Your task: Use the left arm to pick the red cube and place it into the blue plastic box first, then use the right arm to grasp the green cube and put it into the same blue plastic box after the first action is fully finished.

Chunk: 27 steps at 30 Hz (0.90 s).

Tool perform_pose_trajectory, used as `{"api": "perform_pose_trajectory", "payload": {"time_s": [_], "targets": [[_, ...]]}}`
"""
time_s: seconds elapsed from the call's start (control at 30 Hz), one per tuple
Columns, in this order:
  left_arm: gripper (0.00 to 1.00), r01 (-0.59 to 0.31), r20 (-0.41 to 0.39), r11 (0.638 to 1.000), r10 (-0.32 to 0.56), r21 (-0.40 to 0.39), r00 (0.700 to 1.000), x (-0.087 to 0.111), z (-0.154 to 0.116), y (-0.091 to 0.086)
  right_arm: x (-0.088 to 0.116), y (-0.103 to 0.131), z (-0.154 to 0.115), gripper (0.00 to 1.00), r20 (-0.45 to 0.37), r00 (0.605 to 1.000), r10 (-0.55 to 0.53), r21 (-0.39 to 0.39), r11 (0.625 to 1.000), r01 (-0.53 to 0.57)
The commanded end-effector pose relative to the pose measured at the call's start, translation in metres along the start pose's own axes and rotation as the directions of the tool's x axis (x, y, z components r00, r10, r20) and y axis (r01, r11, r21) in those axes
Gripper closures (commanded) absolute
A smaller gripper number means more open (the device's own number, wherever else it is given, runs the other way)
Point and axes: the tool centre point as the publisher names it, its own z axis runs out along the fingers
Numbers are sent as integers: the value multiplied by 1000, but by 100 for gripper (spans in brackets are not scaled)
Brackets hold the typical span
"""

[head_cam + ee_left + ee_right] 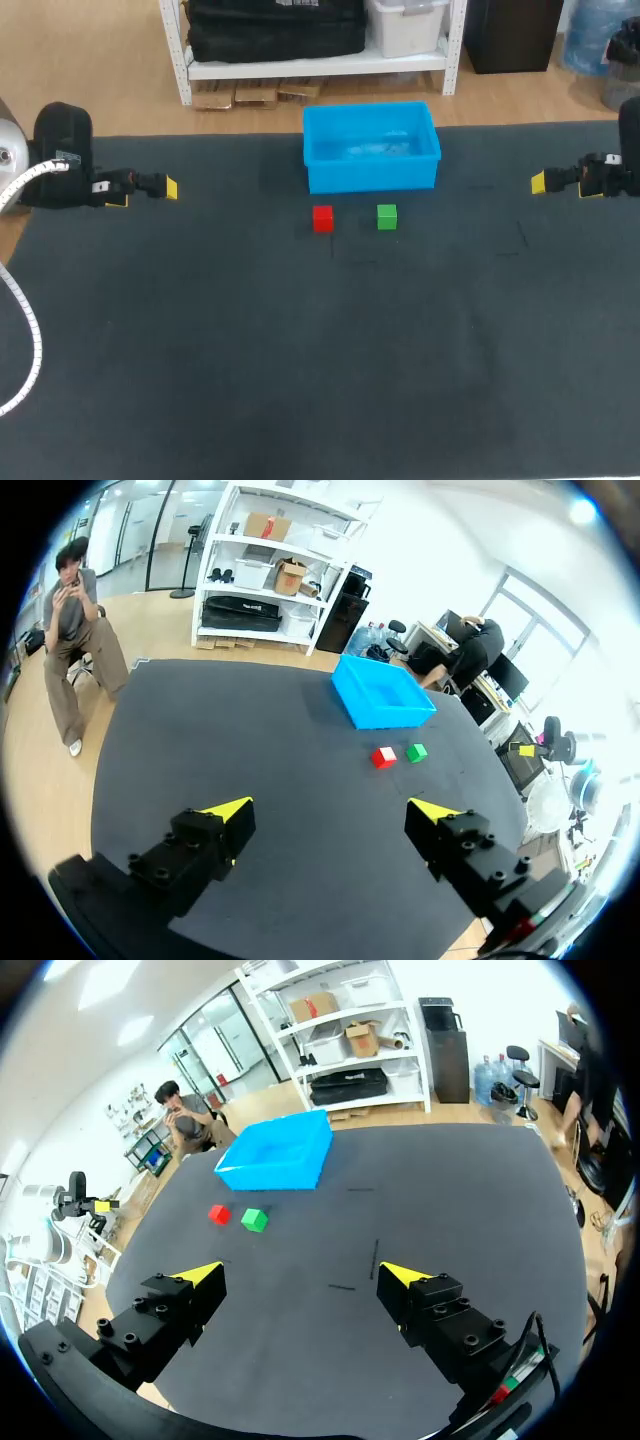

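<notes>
A red cube [322, 218] and a green cube [387, 216] sit side by side on the dark mat, just in front of the blue plastic box [371, 146]; the box looks empty. My left gripper [150, 189] hovers far out at the mat's left side, open and holding nothing. My right gripper [556, 182] is at the far right, open and holding nothing as well. Seen from the left wrist, the red cube [383, 757], green cube [416, 752] and box [382, 691] lie well ahead of the open gripper [335, 810]. The right wrist view shows the red cube [219, 1214], green cube [255, 1219] and box [277, 1150] far ahead of its gripper [300, 1274].
The dark mat [300, 340] covers the table. A white cable [28, 340] loops over its left edge beside my left arm. Faint short marks [352, 1287] are on the mat ahead of the right gripper.
</notes>
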Motion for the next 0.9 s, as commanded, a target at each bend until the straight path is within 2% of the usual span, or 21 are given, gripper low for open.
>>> {"api": "perform_pose_trajectory", "payload": {"time_s": [0.03, 0.47, 0.9], "targets": [[0, -1, 6, 1000, 1, 10, 1000, 1, 0, 2, 0, 0, 0, 0, -1, 1000, 0, 1, 1000, 0], [0, 10, -20, 1000, -10, 6, 1000, -3, 2, -1, 0, 0, 0, 0, -1, 1000, 0, 1, 1000, 0], [0, -3, -100, 998, -4, -67, 995, -15, 9, -6, 0, 0, 0, 0, -1, 1000, 0, 1, 1000, 0]]}}
